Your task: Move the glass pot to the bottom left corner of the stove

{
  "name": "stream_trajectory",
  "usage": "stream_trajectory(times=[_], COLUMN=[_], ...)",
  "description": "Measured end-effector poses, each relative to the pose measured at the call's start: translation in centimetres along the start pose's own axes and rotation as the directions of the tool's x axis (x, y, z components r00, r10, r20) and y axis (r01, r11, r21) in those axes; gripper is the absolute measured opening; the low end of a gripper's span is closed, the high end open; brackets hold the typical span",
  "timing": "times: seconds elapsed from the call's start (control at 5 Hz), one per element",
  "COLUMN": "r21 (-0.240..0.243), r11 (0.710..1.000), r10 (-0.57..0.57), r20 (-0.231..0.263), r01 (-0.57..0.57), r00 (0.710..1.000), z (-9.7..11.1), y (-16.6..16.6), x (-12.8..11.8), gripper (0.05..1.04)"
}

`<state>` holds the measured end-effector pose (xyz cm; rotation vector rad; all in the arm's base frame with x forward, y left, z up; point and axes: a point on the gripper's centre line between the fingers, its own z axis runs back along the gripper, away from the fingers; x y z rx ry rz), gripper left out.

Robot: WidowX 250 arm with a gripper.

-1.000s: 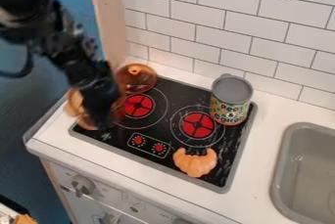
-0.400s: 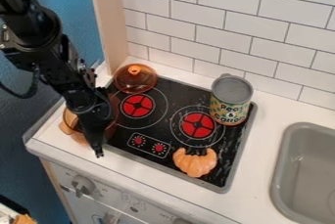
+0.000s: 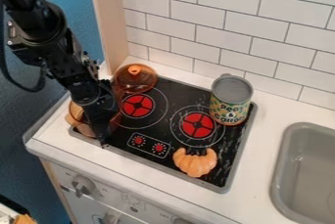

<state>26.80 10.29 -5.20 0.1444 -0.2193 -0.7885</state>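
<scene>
"Amber glass, wasn't it, the glass pot (image 3: 84, 130)?"

"Yes, at the front left corner of the stove (image 3: 171, 95), partly behind the gripper (image 3: 104, 143)."

"Which way did it point?"

"Its visible handle (image 3: 72, 121) pointed out to the left and a little forward, past the stove's edge. The arm hid too much to settle the pot's long axis."

"And the gripper, clenched or released?"

"I couldn't tell, nor whether it had hold of the pot. It hung down, angled toward the front edge."

"Any writing?"

"Large dark lettering on the label of the can (image 3: 231, 101), which stood upright at the right, print toward the front. The lid (image 3: 136, 82) lay at the back left, orange knob (image 3: 134, 69) up. The orange croissant-like piece (image 3: 196, 162) sat at the front right, two tips toward the back."
</scene>
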Motion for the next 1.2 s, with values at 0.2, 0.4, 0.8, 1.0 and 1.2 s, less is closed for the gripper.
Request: stream_trajectory(times=[0.2,0.4,0.8,1.0,1.2], r21=[-0.025,-0.043,0.002,0.071,0.156], r11=[1.000,0.999,0.998,0.997,0.988], r10=[-0.004,-0.027,-0.060,-0.032,-0.002], r20=[0.021,0.038,0.011,-0.001,-0.009], r01=[0.004,0.029,0.060,0.032,0.004], r00=[1.000,0.999,0.998,0.999,1.000], z=[-0.1,-0.1,2.6,5.7,8.6], y=[-0.2,-0.6,-0.1,0.4,1.0], x=[0.8,1.7,3.3,3.1,3.3], gripper=[0.296,0.590,1.007,1.002,1.001])
